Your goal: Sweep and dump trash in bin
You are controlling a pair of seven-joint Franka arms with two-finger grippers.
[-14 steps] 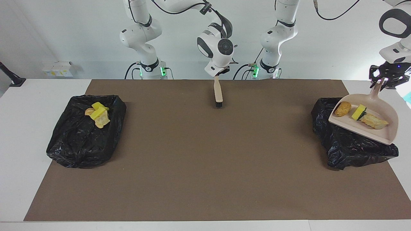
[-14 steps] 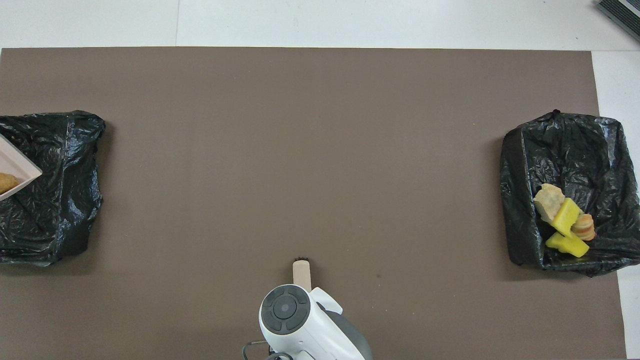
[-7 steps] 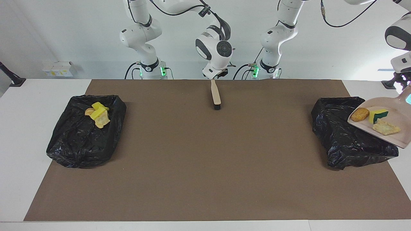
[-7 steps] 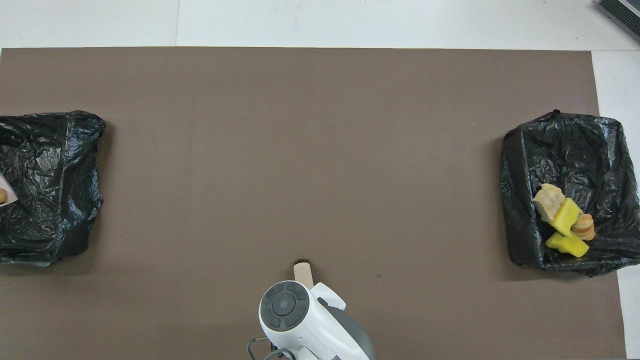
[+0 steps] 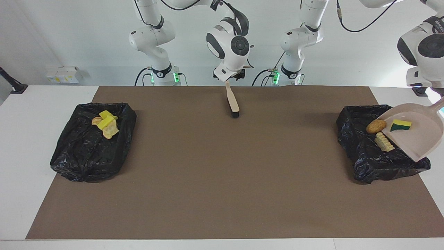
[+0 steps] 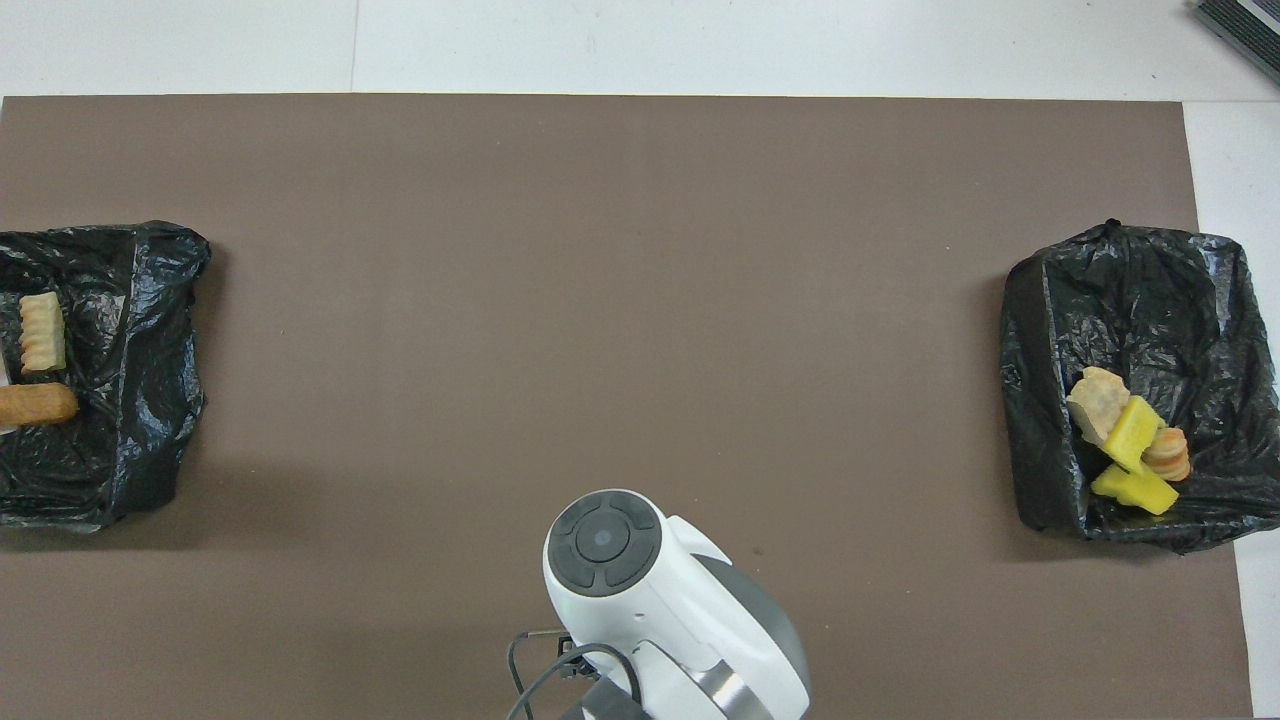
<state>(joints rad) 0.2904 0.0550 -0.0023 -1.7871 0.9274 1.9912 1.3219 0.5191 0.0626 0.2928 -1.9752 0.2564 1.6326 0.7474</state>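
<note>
Left gripper and beige plastic dustpan (image 5: 416, 133) handle cut off at three o'clock, facing view.

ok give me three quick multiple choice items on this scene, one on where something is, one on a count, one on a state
1. Where is the yellow-and-green sponge wedge?
A. on the tilted beige plastic dustpan
B. on the brown mat
C. in the bin at the right arm's end

2. How many black-bag-lined bins are on the table?
A. one
B. two
C. three

3. What does the right gripper hold?
A. nothing
B. the dustpan
C. the beige black-bristled brush

Answers: 1 A, the wedge lies on the pan over the bin at the left arm's end. 2 B, one bin at each end. 3 A, the brush is below its open jaws, bristles down.
</note>
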